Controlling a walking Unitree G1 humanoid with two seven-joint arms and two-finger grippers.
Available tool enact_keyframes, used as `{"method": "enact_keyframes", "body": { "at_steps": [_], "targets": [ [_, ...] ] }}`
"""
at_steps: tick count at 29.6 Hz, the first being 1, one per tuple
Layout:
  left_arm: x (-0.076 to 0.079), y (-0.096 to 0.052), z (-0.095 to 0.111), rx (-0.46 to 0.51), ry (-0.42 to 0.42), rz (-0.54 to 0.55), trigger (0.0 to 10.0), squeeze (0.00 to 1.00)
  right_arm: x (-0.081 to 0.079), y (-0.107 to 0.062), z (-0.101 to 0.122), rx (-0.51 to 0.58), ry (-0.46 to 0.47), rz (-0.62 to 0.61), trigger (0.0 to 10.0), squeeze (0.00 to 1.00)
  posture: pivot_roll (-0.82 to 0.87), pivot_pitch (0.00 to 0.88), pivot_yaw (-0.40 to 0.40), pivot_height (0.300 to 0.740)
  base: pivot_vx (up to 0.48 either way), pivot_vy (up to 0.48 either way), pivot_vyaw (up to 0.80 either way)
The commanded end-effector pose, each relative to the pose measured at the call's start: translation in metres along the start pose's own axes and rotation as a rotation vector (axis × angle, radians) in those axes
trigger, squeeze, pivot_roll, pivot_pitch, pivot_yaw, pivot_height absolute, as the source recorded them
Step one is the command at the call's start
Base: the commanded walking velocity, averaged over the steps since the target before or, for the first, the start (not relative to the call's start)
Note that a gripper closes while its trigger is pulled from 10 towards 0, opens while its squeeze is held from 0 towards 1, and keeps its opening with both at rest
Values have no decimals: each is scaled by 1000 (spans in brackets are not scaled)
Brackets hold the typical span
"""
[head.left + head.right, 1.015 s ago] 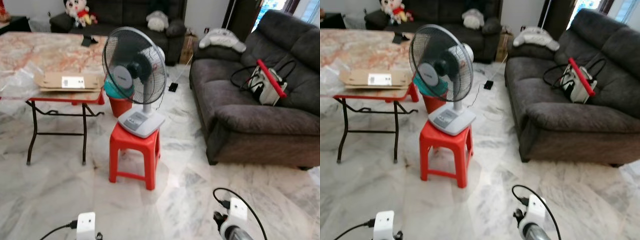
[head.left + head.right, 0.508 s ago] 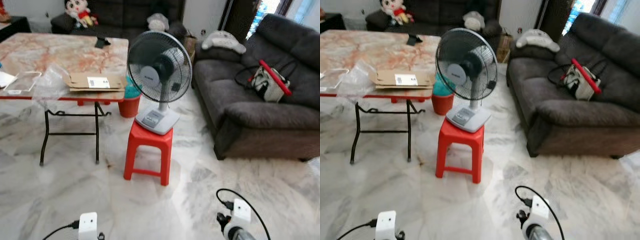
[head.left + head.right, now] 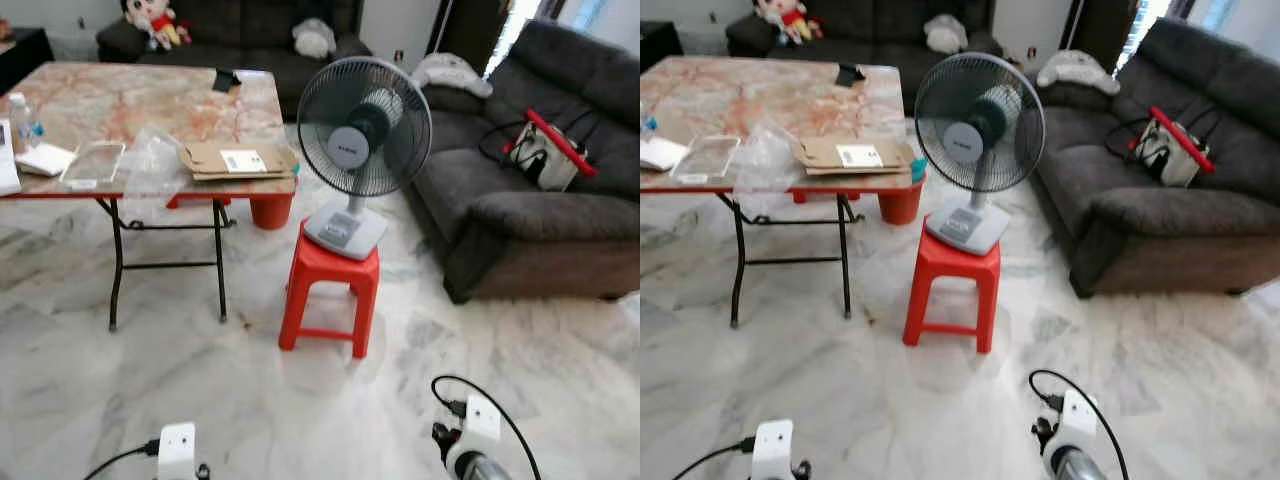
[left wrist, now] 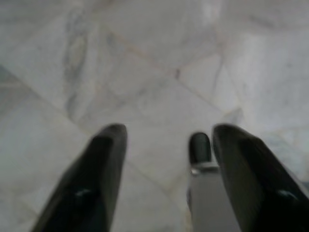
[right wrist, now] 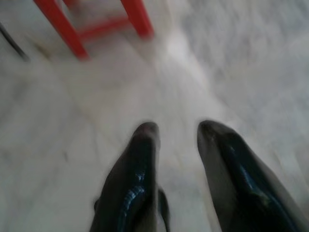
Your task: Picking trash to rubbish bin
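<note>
On the marble-topped folding table lie a flattened cardboard box, crumpled clear plastic wrap and a clear plastic tray. A small water bottle stands at the table's left end. A red bin with a teal liner stands on the floor behind the table's right end. Both arms hang low, with the wrists at the bottom of the eye views. My left gripper is open above the bare marble floor. My right gripper is open too, near the red stool's legs.
A grey standing fan sits on a red plastic stool in the middle of the room. A dark grey sofa with a white and red bag fills the right side. Another sofa stands at the back.
The camera has swung left: the fan, stool and sofa sit further right in the picture and more of the table shows. Both arms still hang low.
</note>
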State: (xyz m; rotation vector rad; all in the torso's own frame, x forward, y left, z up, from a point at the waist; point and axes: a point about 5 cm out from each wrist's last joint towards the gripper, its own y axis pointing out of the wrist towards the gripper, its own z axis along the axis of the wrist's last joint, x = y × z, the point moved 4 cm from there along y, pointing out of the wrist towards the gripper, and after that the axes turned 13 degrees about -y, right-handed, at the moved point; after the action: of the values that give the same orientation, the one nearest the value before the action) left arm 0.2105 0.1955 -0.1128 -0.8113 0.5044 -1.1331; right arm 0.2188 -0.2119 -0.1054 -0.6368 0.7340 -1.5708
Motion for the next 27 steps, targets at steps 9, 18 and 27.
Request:
{"method": "enact_keyframes", "body": {
  "at_steps": [9, 18, 27],
  "targets": [
    [-5, 0, 0, -3, 19, 12, 10000, 0, -3, 2, 8, 18, -10, 7, 10000, 0, -115, 0, -85, 740, 0, 302, 0],
    [9, 2, 27, 99, 14, -32, 10000, 0, -1, 3, 20, 53, -42, 6, 10000, 0, -119, 0, -83, 740, 0, 0, 189],
    [34, 3, 70, 239, 89, -102, 10000, 0, -5, 7, 62, 177, -56, 29, 10000, 0, -117, 0, -85, 740, 0, 0, 622]
  ]
}}
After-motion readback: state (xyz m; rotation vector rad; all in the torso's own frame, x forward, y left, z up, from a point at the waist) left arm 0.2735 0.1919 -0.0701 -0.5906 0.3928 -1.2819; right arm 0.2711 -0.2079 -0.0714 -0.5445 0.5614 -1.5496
